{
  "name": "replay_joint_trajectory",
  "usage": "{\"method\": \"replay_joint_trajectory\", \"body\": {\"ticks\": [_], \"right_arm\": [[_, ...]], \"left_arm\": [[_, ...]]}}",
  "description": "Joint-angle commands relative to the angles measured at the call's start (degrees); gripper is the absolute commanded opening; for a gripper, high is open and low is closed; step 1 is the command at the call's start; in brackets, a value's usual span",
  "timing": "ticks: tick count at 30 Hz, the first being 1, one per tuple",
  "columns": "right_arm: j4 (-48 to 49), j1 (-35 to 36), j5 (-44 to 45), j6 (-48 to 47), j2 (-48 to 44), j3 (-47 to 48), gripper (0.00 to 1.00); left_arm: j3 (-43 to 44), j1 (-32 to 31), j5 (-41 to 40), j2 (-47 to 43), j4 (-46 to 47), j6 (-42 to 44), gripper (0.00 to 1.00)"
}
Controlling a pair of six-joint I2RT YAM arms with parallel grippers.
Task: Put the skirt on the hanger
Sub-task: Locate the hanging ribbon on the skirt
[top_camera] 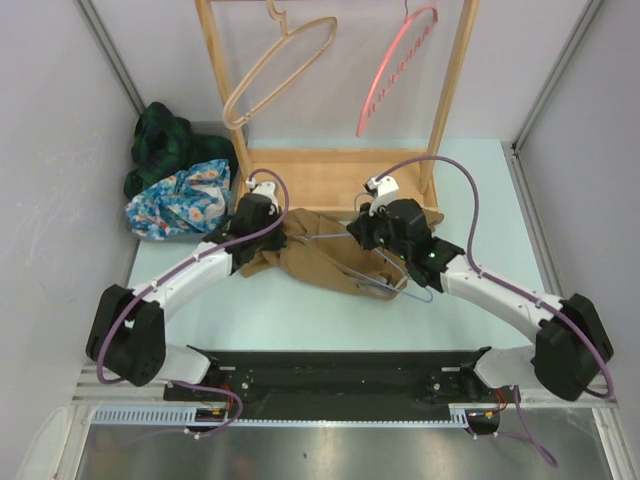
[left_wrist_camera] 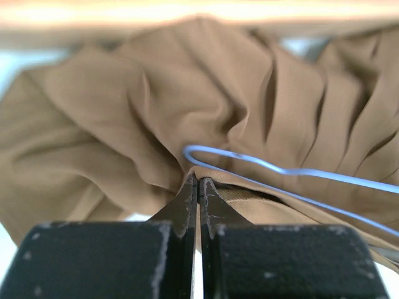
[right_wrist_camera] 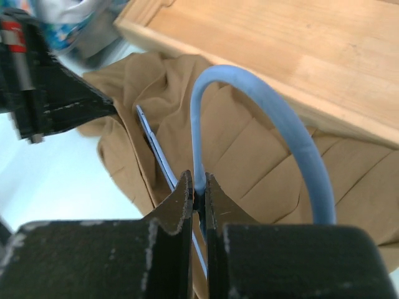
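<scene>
Left claw [left_wrist_camera: 198, 182]: clenched on a fold of the one brown skirt [top_camera: 320, 262]. Right claw [right_wrist_camera: 198, 182]: clamped on the hook of the blue wire hanger [right_wrist_camera: 262, 106], which lies across the skirt. The skirt rests on the tabletop [top_camera: 300, 315] against the wooden rack [top_camera: 330, 180] base. Hangers total three: a tan hanger [top_camera: 275, 70] and a pink hanger [top_camera: 395, 70] hang on the rack. Two crumpled garments [top_camera: 175, 185] lie far left.

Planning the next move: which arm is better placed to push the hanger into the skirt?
The right arm, probably: its jaws grip the blue hanger by its hook, so it steers. The left arm merely pinches the skirt edge beside the wire.
</scene>
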Motion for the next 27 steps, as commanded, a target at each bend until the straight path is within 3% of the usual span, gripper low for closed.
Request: {"method": "replay_joint_trajectory", "body": {"ticks": [1,5,13,20,27], "right_arm": [[5.85,1.80,10.35,1.06,4.33,6.93,0.00],[4.28,2.33,11.42,0.63,3.73,7.56,0.00],[1.20,4.88,7.21,-2.88,-3.48,2.82,0.00],[1.80,10.94,7.47,-4.48,-10.07,-4.46,0.00],[3.22,11.83,7.73,-1.58,-16.49,-11.25,0.00]], "left_arm": [[7.05,1.54,1.76,2.40,3.44,3.93,0.00],[7.16,1.45,5.88,2.67,1.86,4.46,0.00],[-6.73,0.14,12.49,-8.31,-0.42,0.68,0.00],[-11.64,-9.43,7.31,-18.49,-8.77,-2.56,0.00],[-17.10,-10.15,5.71,-26.85,-12.56,-6.70,0.00]]}}
